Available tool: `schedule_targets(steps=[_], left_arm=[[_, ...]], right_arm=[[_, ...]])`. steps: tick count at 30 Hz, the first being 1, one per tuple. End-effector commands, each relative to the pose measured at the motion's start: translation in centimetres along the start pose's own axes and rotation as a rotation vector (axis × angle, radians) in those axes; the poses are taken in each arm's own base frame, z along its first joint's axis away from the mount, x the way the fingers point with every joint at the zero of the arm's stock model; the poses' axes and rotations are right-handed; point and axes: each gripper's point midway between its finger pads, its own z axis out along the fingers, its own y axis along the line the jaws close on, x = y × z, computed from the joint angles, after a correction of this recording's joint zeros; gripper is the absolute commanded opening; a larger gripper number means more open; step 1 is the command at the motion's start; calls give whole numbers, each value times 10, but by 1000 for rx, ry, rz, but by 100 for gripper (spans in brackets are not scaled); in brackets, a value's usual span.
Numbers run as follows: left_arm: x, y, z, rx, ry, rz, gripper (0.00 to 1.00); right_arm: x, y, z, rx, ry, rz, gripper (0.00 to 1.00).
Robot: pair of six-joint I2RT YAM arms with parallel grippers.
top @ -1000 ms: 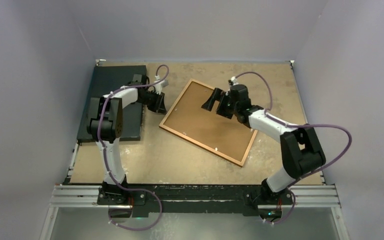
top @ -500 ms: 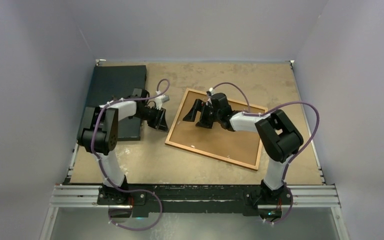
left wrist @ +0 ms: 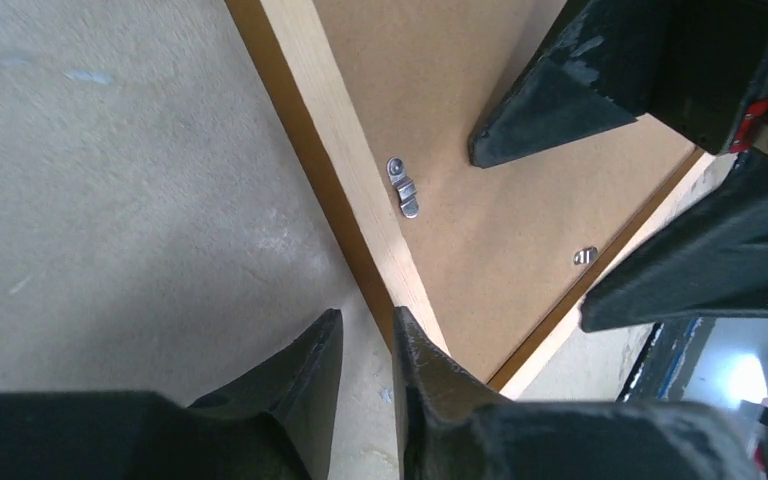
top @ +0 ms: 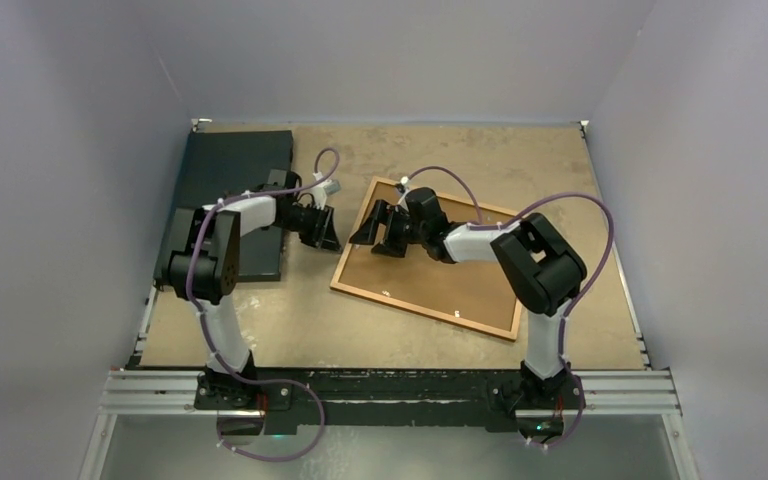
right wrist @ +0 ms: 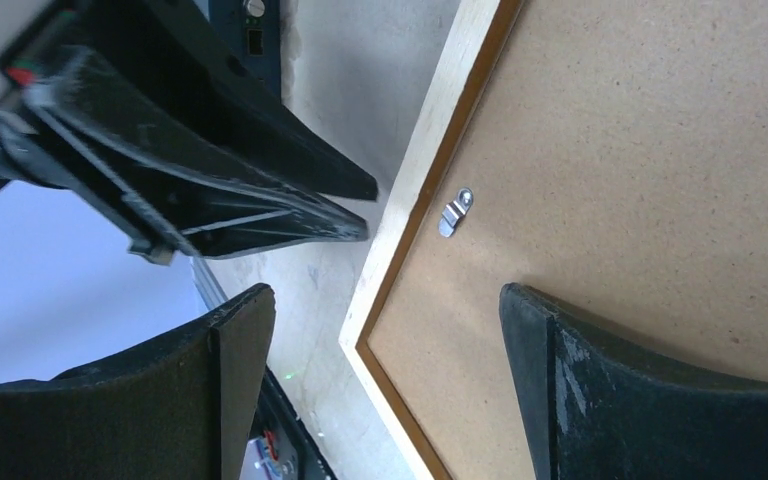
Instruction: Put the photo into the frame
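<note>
The frame [top: 420, 311] lies face down on the table, its brown backing board up, inside a narrow orange-brown border [left wrist: 350, 180]. The photo is not in view. My left gripper [top: 328, 238] sits low at the frame's left edge. Its jaws [left wrist: 365, 315] stand a narrow gap apart with nothing between them, and one fingertip [left wrist: 402, 318] touches the border. My right gripper [top: 372, 228] is open wide and sits over the frame's left part [right wrist: 385, 295]: one finger [right wrist: 560, 340] is over the backing board, the other at the left border.
A dark grey-black mat [top: 235, 170] lies at the back left, under the left arm. Small metal tabs [left wrist: 403, 187] [right wrist: 455, 212] sit along the frame's inner edge. The two grippers are close together, tip to tip.
My right gripper has moved left across the backing board to the frame's left part. The frame has turned and shifted. My left gripper has drawn in to the frame's left edge.
</note>
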Motion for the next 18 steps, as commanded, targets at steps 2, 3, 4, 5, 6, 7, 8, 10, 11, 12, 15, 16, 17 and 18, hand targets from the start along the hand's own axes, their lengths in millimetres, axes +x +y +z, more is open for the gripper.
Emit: schedule_targets(steps=[2, 3, 4, 5, 6, 7, 8, 10, 11, 12, 15, 16, 17, 18], left_arm=[[-3, -11, 10, 90, -13, -21, 21], [-2, -12, 10, 95, -14, -20, 21], [0, -13, 11, 102, -14, -22, 20], [1, -15, 10, 109, -13, -23, 20], [2, -16, 10, 116, -10, -22, 20], [3, -17, 11, 116, -7, -21, 19], [4, -16, 11, 113, -6, -19, 19], [8, -16, 13, 111, 0, -21, 19], [10, -15, 14, 109, 4, -19, 19], [12, -15, 15, 109, 8, -21, 19], [16, -14, 17, 104, 14, -25, 20], [15, -14, 17, 101, 12, -24, 20], [16, -13, 17, 98, 14, -25, 20], [16, -13, 17, 95, 13, -24, 20]], right_arm=[[-11, 11, 8, -30, -39, 13, 84], [-11, 10, 10, -29, -41, 16, 84], [-12, 11, 11, -31, -45, 18, 83], [-13, 9, 12, -29, -47, 22, 83], [-13, 9, 14, -27, -49, 27, 82], [-13, 7, 16, -25, -50, 31, 82], [-14, 7, 17, -25, -53, 35, 81], [-14, 5, 21, -21, -52, 42, 81], [-14, 4, 23, -22, -52, 46, 80], [-14, 3, 24, -23, -52, 50, 80], [-13, 3, 28, -27, -51, 61, 79], [-13, 4, 28, -33, -50, 63, 79], [-13, 4, 29, -35, -46, 65, 79], [-12, 4, 30, -39, -42, 66, 78]])
